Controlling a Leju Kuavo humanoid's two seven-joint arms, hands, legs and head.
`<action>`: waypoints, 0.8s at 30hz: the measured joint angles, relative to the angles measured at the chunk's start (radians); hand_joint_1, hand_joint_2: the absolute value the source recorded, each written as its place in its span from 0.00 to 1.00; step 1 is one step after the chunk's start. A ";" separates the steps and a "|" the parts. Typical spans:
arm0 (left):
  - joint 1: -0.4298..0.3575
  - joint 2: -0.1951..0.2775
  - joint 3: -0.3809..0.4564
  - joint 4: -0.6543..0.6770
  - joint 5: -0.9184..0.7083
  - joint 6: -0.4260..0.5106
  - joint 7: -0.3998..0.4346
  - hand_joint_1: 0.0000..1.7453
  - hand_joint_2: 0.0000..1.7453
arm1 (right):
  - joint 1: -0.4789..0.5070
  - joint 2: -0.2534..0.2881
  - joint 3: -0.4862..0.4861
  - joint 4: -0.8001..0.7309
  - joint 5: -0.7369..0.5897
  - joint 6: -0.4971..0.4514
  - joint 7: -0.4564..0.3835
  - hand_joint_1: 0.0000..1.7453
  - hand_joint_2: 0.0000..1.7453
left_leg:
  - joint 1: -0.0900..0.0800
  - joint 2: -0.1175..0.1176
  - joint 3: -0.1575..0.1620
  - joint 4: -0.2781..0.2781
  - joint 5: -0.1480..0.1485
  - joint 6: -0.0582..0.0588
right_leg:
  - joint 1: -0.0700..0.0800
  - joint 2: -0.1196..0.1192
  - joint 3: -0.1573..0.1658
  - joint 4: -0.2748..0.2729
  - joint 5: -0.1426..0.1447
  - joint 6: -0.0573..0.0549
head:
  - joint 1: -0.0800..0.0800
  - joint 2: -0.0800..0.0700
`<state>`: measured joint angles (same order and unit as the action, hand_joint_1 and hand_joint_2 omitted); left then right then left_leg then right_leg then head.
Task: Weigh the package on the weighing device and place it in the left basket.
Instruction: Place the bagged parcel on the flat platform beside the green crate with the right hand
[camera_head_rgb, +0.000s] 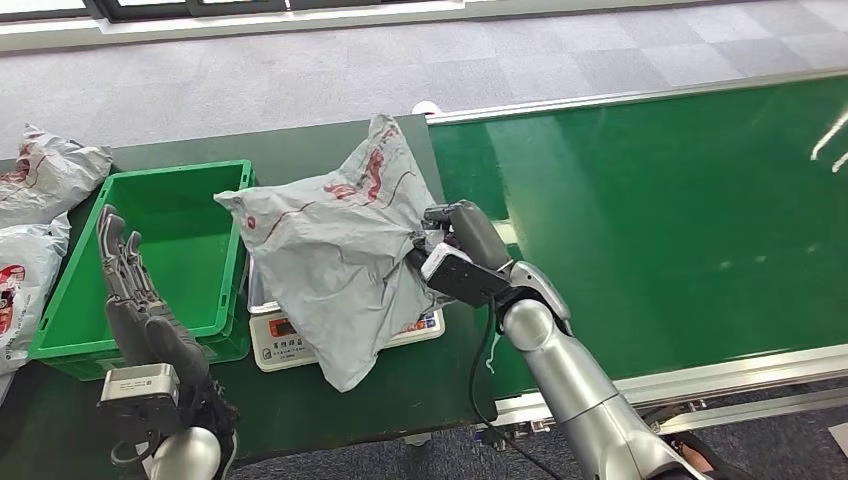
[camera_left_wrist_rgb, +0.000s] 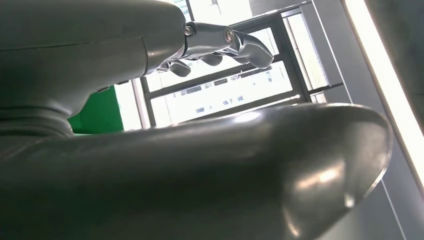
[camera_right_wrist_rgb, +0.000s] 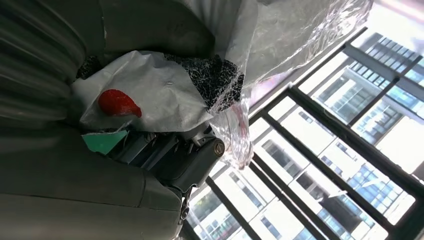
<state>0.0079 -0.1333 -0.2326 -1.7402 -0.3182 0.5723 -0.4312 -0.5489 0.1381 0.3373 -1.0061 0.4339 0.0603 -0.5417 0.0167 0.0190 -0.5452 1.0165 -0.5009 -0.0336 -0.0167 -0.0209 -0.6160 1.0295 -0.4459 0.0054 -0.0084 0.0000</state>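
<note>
Green conveyor belt (camera_head_rgb: 660, 220) running beside the weighing scale, on the right hand's side; dark green table (camera_head_rgb: 330, 400) carrying the scale and the basket; green basket (camera_head_rgb: 190, 215) standing just beside the scale on the side away from the belt, its near rim touching or almost touching the scale body; grey package (camera_head_rgb: 330, 260), a crumpled plastic mailer with red markings, draped over the scale and covering most of its platform, one corner hanging past the scale's front edge; whether its weight rests on the platform cannot be told; right hand (camera_head_rgb: 462, 248) gripping the package at its belt-side edge, fingers closed into the film, the same film bunched against the palm in the right wrist view (camera_right_wrist_rgb: 150, 95); left hand (camera_head_rgb: 130, 285) raised in front of the basket's near wall, holding nothing, fingers straight and apart; weighing scale (camera_head_rgb: 290, 345), white, its orange display showing below the package; further grey bags (camera_head_rgb: 35, 190) lying beyond the basket, well apart from the scale
</note>
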 joint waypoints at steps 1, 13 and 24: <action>0.000 0.000 0.000 -0.001 0.000 0.000 0.000 0.00 0.00 | -0.008 0.002 0.000 0.015 -0.010 0.009 -0.005 1.00 1.00 | 0.000 0.000 0.000 0.000 0.000 0.000 | 0.000 0.000 0.000 0.000 0.000 0.000 | 0.000 0.000; 0.003 0.001 0.000 -0.015 -0.003 0.000 0.001 0.00 0.00 | -0.063 0.026 0.003 0.127 -0.007 0.010 -0.020 0.84 1.00 | 0.000 0.000 0.000 0.000 0.000 0.000 | 0.000 0.000 0.000 0.000 0.000 0.000 | 0.000 0.000; 0.016 0.001 0.000 -0.035 -0.026 -0.002 0.018 0.00 0.00 | -0.075 0.033 0.017 0.193 0.084 -0.162 0.030 0.00 0.00 | 0.000 0.000 0.000 0.000 0.000 0.000 | 0.000 0.000 0.000 0.000 0.000 0.000 | 0.000 0.000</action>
<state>0.0242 -0.1324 -0.2331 -1.7747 -0.3441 0.5708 -0.4133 -0.6237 0.1714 0.3547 -0.8128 0.5179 -0.1016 -0.5114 0.0166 0.0189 -0.5456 1.0166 -0.5008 -0.0336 -0.0168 -0.0209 -0.6162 1.0296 -0.4458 0.0054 -0.0084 0.0000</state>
